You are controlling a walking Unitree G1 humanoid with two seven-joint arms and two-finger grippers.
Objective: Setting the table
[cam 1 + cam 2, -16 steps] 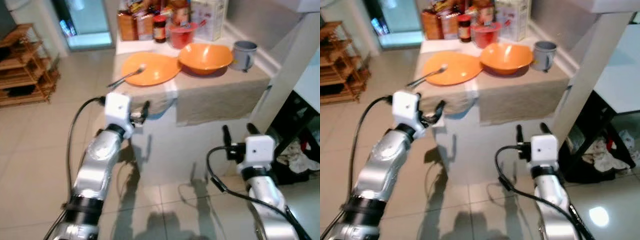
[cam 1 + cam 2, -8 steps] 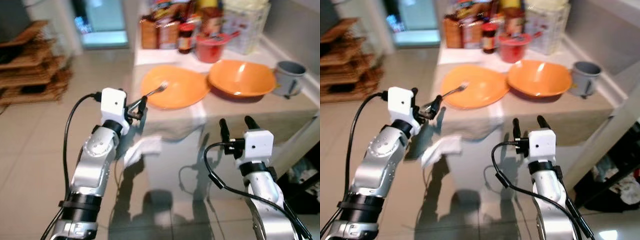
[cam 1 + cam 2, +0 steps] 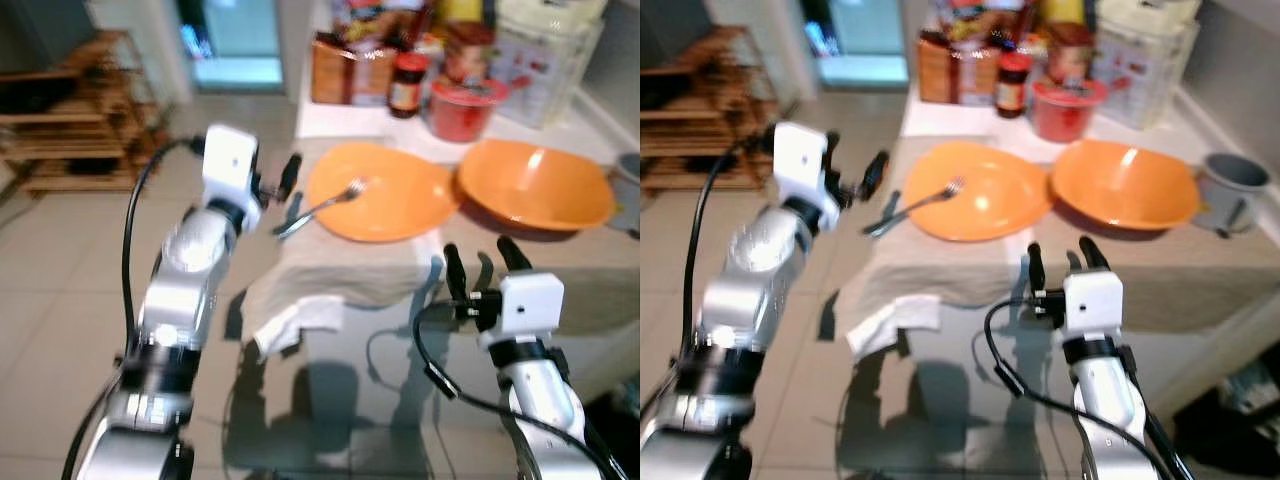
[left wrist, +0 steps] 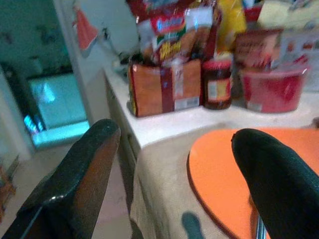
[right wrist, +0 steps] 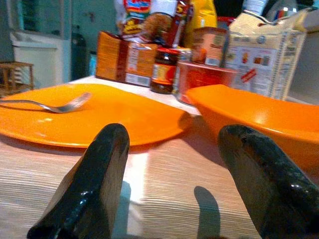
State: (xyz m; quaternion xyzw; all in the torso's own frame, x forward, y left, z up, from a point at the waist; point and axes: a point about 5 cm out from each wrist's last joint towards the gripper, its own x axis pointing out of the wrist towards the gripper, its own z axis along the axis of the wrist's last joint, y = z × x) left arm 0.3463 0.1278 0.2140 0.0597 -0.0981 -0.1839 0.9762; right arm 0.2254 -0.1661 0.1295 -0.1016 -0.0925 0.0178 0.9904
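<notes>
1. Fork [image 3: 322, 203], seen from the head cameras, lies with its tines on the orange plate [image 3: 385, 195] and its handle jutting past the rim over the beige cloth [image 3: 345, 275] on the worktop [image 3: 970, 128]. It looks thin, stiff, light and slippery; the overhanging handle seems the best hold.
2. Left wrist view: left end effector [image 4: 174, 184] gapes wide, empty, just beside the plate's edge.
3. Right wrist view: right end effector [image 5: 182, 186] is spread and empty, low before the orange bowl [image 5: 259, 112].
</notes>
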